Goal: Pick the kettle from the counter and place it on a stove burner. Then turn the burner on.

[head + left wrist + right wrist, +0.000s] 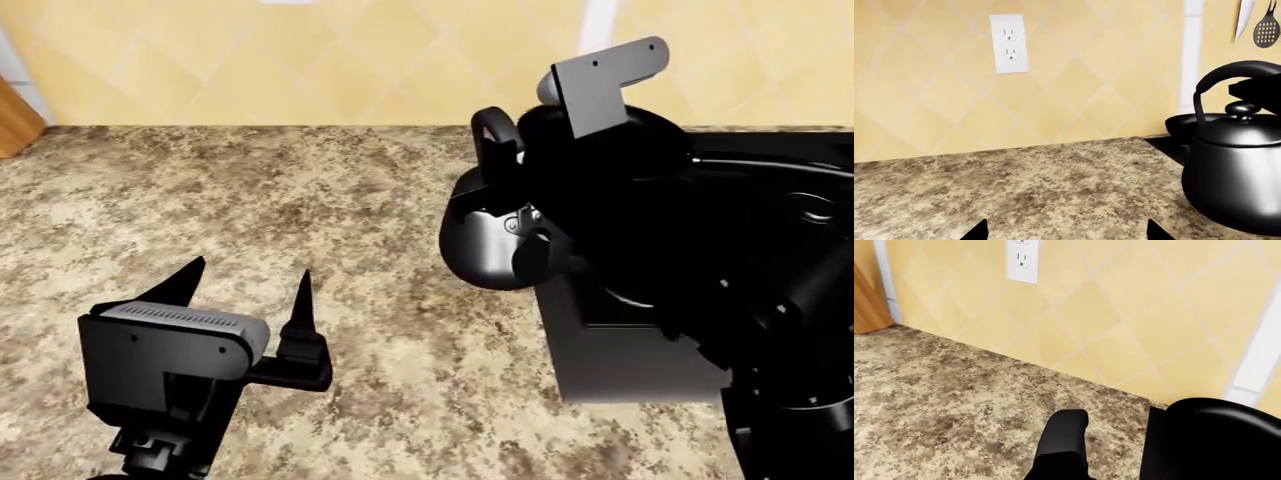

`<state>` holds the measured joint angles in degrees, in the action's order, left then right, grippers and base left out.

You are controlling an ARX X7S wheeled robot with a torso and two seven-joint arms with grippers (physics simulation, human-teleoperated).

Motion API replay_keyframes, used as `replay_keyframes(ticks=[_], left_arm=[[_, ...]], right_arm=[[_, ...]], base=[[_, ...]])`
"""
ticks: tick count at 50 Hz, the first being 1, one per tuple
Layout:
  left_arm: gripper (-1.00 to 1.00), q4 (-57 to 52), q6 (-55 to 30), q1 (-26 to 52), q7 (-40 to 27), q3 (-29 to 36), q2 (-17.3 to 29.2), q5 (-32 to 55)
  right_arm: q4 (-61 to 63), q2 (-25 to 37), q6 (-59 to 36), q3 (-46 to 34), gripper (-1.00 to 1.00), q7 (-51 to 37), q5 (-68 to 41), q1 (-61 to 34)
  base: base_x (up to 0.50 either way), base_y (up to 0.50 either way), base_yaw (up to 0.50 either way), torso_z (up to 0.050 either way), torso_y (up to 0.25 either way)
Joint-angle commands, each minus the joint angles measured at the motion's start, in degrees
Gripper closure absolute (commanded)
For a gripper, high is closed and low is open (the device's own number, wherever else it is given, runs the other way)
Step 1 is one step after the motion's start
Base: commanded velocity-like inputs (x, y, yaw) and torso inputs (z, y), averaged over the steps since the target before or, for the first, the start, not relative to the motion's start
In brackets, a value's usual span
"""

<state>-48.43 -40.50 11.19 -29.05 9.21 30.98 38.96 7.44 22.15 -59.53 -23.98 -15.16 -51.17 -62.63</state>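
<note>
The glossy black kettle [487, 240] is at the counter's [267, 200] right end, by the stove's [641, 360] left edge; I cannot tell if it rests or hangs just above. My right gripper [514, 140] is shut on the top of its arched handle [1066, 435]. In the left wrist view the kettle [1234, 175] is at the right, with the right gripper on its handle. My left gripper [247, 290] is open and empty over the counter, well left of the kettle; its fingertips [977, 231] show wide apart. My right arm mostly hides the stove burner.
A black frying pan [1184, 126] sits on the stove behind the kettle, and also shows in the right wrist view [1214, 440]. The yellow tiled wall carries a white outlet [1009, 43] and hanging utensils [1265, 25]. A wooden panel [16, 115] stands at the far left.
</note>
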Motion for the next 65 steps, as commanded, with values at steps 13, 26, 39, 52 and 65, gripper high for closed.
replay_keyframes(ticks=[13,26,39,52,65], left_arm=[[-1.0,0.4,0.7,-0.3,-0.2,0.1,0.2,0.1],[-1.0,0.9,1.2,-0.3,0.0,0.4,0.3,0.0],[-1.0,1.3,1.4,-0.1,-0.1,0.7,0.4,0.0],[-1.0,1.5,1.8,-0.5,-0.2,0.9,0.5,-0.3],[-1.0,1.5,2.2,-0.8,-0.5,0.7,0.7,-0.1]], right_arm=[[0.3,0.3,1.3,1.2,1.0,-0.2,2.6,-1.1],[0.0,0.4,1.6,1.0,1.0,-0.4,2.8,-1.4],[-0.6,0.5,2.8,0.6,1.0,-0.4,3.6,-1.5],[-1.8,0.2,4.7,0.3,1.0,-0.1,4.7,-1.7],[-3.6,-0.4,6.4,-0.9,1.0,0.5,6.2,-1.5]], base=[[0.0,-0.23,0.0,0.001,0.002],[0.0,-0.24,0.0,0.0,0.002],[0.0,-0.25,0.0,0.001,0.002],[0.0,-0.13,0.0,0.001,0.002],[0.0,0.0,0.0,0.001,0.002]])
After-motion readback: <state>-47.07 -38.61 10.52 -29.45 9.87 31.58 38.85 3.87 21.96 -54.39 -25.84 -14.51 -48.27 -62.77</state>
